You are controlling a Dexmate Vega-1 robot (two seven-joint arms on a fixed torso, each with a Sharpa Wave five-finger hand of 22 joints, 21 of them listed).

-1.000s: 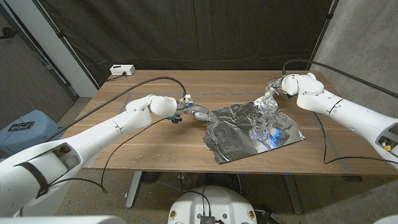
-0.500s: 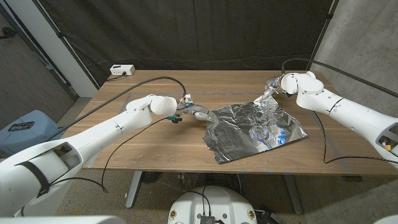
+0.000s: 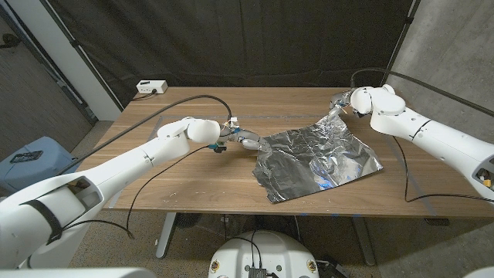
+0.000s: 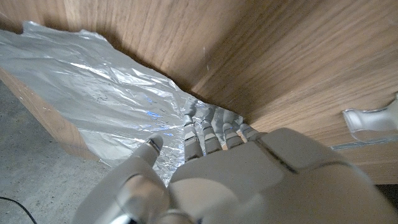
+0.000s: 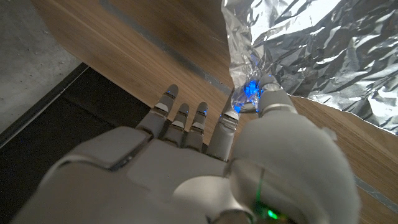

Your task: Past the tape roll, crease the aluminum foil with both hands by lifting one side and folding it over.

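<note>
While the crinkled silver sheet of aluminum foil lies spread on the right-centre of the brown wooden tabletop, its far right corner is drawn up off the wood into a twisted peak, and its left point sits at the fingertips of the other hand. No tape roll can be made out in these pictures. The right hand pinches that raised corner between thumb and a fingertip, as the right wrist view shows, with the other fingers held straight and spread beside the pinch. The left hand reaches in low along the wood; in the left wrist view its fingers lie bent on the foil's near edge with the thumb apart, and I cannot tell whether it clamps the edge or only presses it down. To do this step well, I judge the left hand should get a firm hold on its own corner and rise level with the right, so the whole side lifts as one straight edge; then both should carry it over evenly and press along the bend, since thin foil tears or wrinkles under a lopsided pull. Both white arms stretch far forward, the right one raised above the tabletop, the left one nearly skimming it.
</note>
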